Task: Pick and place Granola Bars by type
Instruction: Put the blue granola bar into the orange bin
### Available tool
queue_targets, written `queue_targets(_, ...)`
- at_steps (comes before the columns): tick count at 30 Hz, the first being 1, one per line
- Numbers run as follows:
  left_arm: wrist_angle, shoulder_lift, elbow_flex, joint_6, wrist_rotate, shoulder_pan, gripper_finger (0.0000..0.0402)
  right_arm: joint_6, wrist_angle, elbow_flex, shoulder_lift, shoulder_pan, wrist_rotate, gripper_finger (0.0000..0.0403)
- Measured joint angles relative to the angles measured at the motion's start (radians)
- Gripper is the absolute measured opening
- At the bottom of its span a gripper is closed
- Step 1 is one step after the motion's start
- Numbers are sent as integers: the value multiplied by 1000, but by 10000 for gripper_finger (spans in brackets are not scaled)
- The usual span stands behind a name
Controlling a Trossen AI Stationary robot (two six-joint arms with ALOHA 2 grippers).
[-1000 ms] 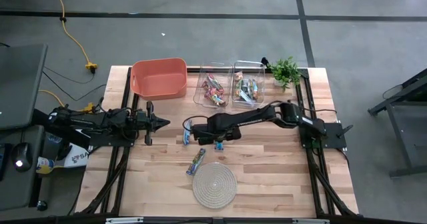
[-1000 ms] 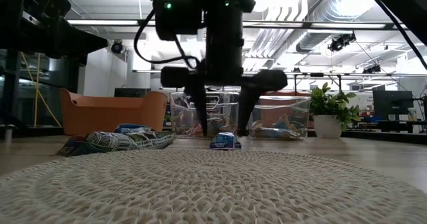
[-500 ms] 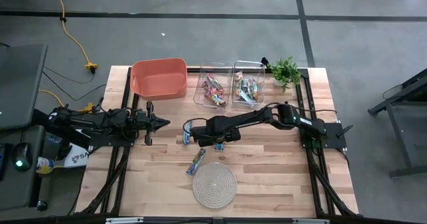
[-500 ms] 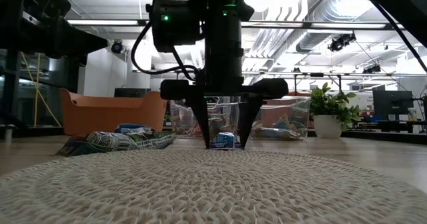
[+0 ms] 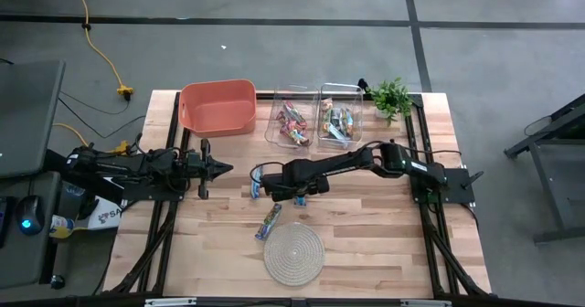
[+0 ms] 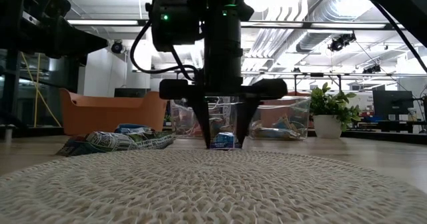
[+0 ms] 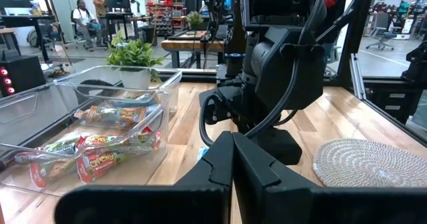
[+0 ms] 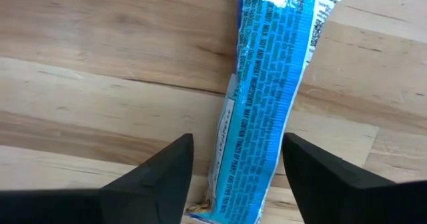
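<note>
**Right gripper down over a blue bar, mid-table**

Right gripper is low at the table's middle, fingers apart, tips at the wood on either side of a blue bar. The right wrist view shows a finger each side of the wrapper with a gap left on both; not clamped. In the high view the gripper covers most of that bar.

A second blue bar lies just beside the gripper, toward the left edge. A greenish bar lies nearer the front edge, just beside the rope mat, which sits at the front middle.

Along the back edge: an orange bin toward the left corner, then two clear bins side by side. The left clear bin holds red-pink bars; the right clear bin holds mixed-looking wrappers, types hard to tell. A small plant stands at the back right corner.

Left gripper hangs over the left side of the table, well apart from the bars, fingers together, holding nothing.

People sit at desks in the room beyond.
</note>
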Motion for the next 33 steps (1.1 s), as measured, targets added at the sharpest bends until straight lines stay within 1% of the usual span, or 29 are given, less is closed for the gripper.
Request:
queue_targets(5,0,0,0,0,0,0,0,-5,2,0,1,0,-2,180)
queue_targets(25,0,0,0,0,0,0,0,-8,2,-1,1,13,0,99)
queue_targets(33,0,0,0,0,0,0,0,-2,8,-6,-36,20,22,67)
